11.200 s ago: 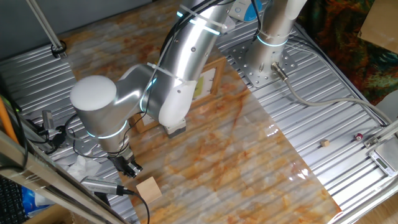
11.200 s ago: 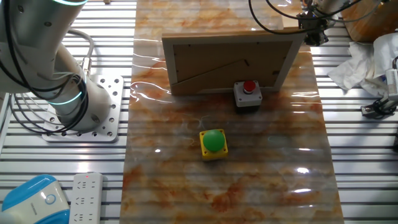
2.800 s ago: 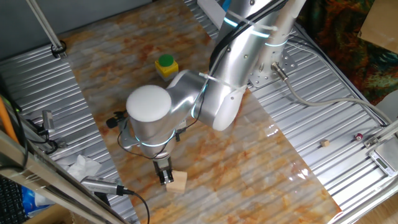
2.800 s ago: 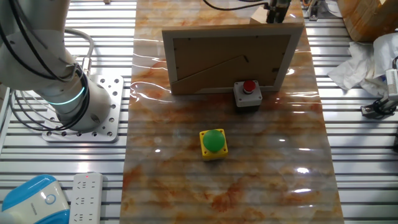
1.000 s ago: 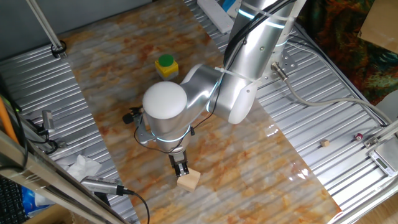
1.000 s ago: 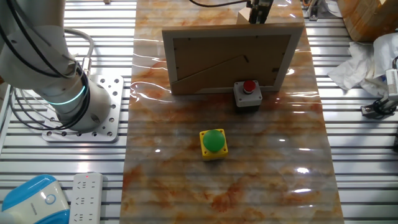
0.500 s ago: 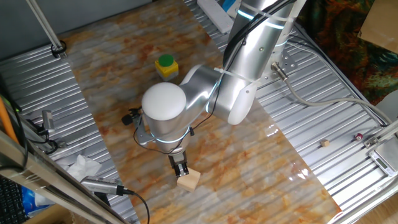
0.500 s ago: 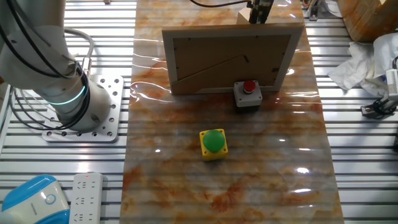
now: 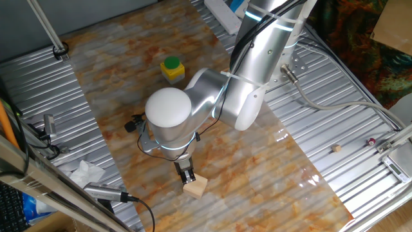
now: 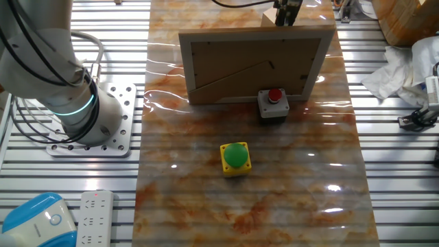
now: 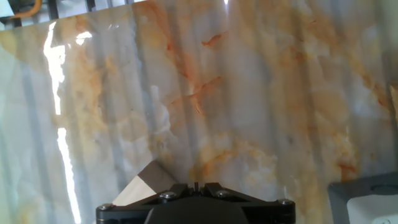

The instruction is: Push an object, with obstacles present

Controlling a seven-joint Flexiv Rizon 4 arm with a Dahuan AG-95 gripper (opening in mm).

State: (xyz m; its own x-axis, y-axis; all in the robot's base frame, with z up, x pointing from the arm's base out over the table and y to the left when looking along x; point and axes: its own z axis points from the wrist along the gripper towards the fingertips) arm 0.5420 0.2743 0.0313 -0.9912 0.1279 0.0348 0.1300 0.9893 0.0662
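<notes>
The light-tan wooden cube (image 9: 196,187) sits on the marbled mat near its front edge. My gripper (image 9: 188,176) is shut, fingers pointing down, its tips touching the cube's left side. In the other fixed view the gripper (image 10: 287,11) and a bit of the cube (image 10: 268,18) show just behind the wooden-framed panel (image 10: 254,65). The grey box with red button (image 10: 273,103) stands against the panel's near side. The yellow box with green button (image 10: 235,156) (image 9: 172,68) stands mid-mat. In the hand view the cube (image 11: 138,185) lies left of the closed gripper (image 11: 196,185).
The arm's body hides the panel and grey box in one fixed view. The ribbed metal table (image 9: 347,135) surrounds the mat. Crumpled tissue (image 9: 84,173) and cables lie at the left. A power strip (image 10: 96,216) and blue device lie beside the robot base (image 10: 89,116).
Over the earlier frames the gripper pushed the cube rightward along the mat's front edge, behind the panel. In the last second the cube and gripper have stayed still.
</notes>
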